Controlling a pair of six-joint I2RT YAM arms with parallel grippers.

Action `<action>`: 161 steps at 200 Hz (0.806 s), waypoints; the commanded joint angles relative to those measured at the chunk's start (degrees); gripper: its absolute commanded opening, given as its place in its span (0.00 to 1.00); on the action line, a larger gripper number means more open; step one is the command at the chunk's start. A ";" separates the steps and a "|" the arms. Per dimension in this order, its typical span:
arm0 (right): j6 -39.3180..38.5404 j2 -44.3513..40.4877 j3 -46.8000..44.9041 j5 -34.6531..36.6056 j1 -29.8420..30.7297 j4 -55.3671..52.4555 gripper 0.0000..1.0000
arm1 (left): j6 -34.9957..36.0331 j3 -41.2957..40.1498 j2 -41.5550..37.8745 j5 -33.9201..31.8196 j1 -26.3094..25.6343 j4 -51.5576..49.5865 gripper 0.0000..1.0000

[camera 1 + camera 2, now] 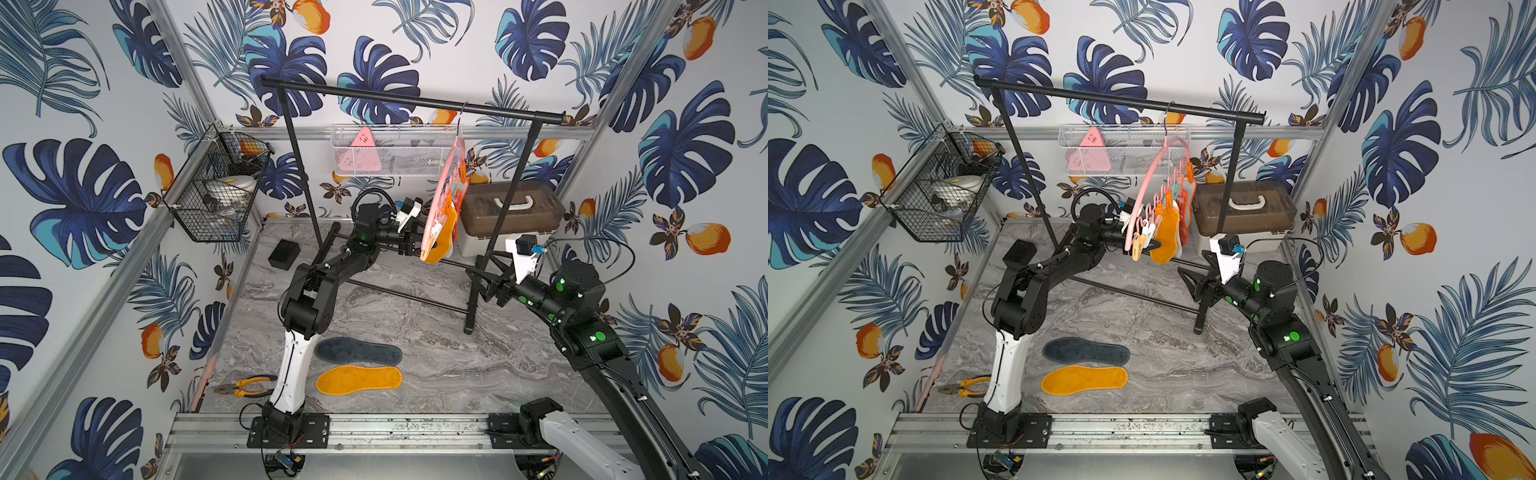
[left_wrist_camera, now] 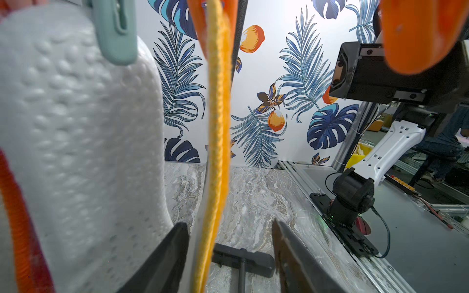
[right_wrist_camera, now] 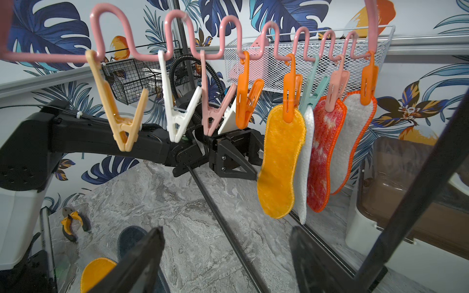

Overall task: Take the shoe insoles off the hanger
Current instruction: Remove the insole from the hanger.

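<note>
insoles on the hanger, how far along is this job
Done: the navy insole and an orange insole lie on the table. In hand: the left gripper, jaws open, straddles the edge of the hanging yellow-orange insole, not gripping yet. Remaining: that one plus the white insole, red mesh insole and orange-edged insole are clipped to the pink hanger. The right gripper is open.

pink hanger (image 3: 45,57), clips (image 3: 291,101) cream, white, pink, orange, mint. on the hanger: orange insole (image 3: 280,162), white insole (image 3: 301,205), mottled red insole (image 3: 320,157), white orange-edged insole (image 3: 349,132). under the hanger: navy insole (image 1: 358,351), second orange insole (image 1: 359,379), grey marble table (image 1: 457,374).
</note>
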 commanded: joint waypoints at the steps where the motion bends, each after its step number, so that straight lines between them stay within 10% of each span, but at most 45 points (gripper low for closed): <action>1: -0.88 -0.15 -0.19 0.53 0.01 0.99 0.81 | -0.70 0.01 -0.05 -0.98 -0.24 1.36 0.57; 63: -0.58 0.13 -0.29 0.31 0.01 1.40 0.81 | 15.34 2.31 -0.97 -6.26 -1.57 -21.11 0.44; 124: -1.06 -0.15 -0.65 0.69 0.01 1.14 0.81 | -3.84 -3.28 -0.54 -2.68 -1.57 6.67 0.09; 161: -1.45 1.93 0.29 -0.02 0.00 1.91 0.82 | -3.13 -5.19 -2.58 -2.25 -1.57 5.89 0.03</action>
